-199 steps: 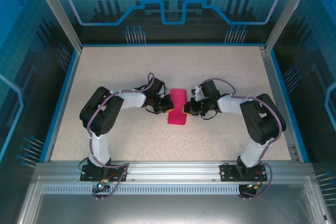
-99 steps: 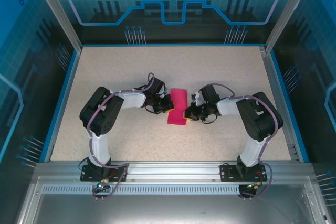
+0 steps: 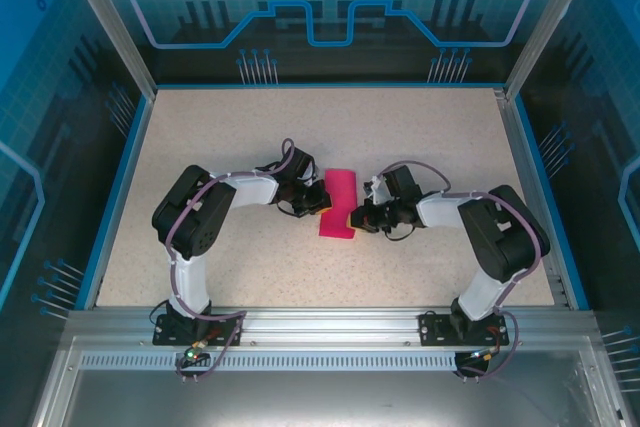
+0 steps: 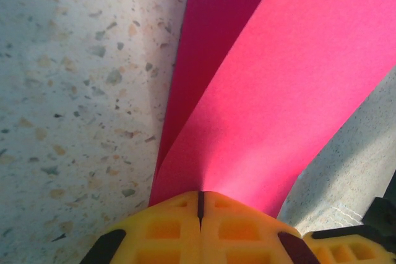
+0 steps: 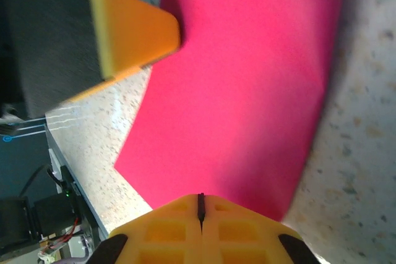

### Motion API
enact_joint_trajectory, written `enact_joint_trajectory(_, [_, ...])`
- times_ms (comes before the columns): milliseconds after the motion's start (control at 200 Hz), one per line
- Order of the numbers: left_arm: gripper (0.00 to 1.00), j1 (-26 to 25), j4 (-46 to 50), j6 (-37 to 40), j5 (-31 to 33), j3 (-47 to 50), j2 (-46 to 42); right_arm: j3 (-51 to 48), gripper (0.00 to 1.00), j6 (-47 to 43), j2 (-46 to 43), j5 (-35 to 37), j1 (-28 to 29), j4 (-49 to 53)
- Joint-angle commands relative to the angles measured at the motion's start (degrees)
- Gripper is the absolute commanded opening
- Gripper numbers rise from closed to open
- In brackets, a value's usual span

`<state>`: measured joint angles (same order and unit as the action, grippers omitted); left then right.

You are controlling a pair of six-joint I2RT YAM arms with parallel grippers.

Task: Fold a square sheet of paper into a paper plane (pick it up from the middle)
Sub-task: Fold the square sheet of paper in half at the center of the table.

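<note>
Folded magenta paper sheet (image 3: pixel 338 197) lying mid speckled table (image 3: pixel 230 137), left gripper (image 3: pixel 322 204) clamped tight on its left edge, right gripper (image 3: pixel 354 217) sliding shut along its right edge

Speckled table (image 3: pixel 200 147) (blue-rimmed) inside a blue-panelled enclosure (image 3: pixel 330 7).

Top camera overhead, far; wrist cameras close, opposite sides, sharing paper (image 3: pixel 340 192).
</note>
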<state>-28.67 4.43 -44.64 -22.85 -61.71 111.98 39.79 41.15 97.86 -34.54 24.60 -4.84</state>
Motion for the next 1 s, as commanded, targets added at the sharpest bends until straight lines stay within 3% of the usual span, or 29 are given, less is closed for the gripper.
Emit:
enact_joint_trajectory(0, [0.0, -0.51, 5.0, 1.38, 2.37, 0.12, 3.57, -1.92, 0.0, 0.6, 2.31, -0.17, 0.71, -1.28])
enact_joint_trajectory(170, [0.0, -0.59, 5.18, 1.43, 2.37, -0.07, 3.72, -2.27, 0.0, 0.64, 2.87, 0.18, 0.8, -0.9])
enact_joint_trajectory(430, [0.0, -0.58, 5.45, 1.5, 2.29, -0.28, 3.77, -2.04, 0.0, 0.61, -3.04, -0.38, 1.93, 0.81])
enact_joint_trajectory(995, [0.0, -0.58, 5.71, 1.75, 2.3, -0.34, 3.84, -4.36, 0.0, -0.78, 1.04, 2.95, 2.39, 3.04])
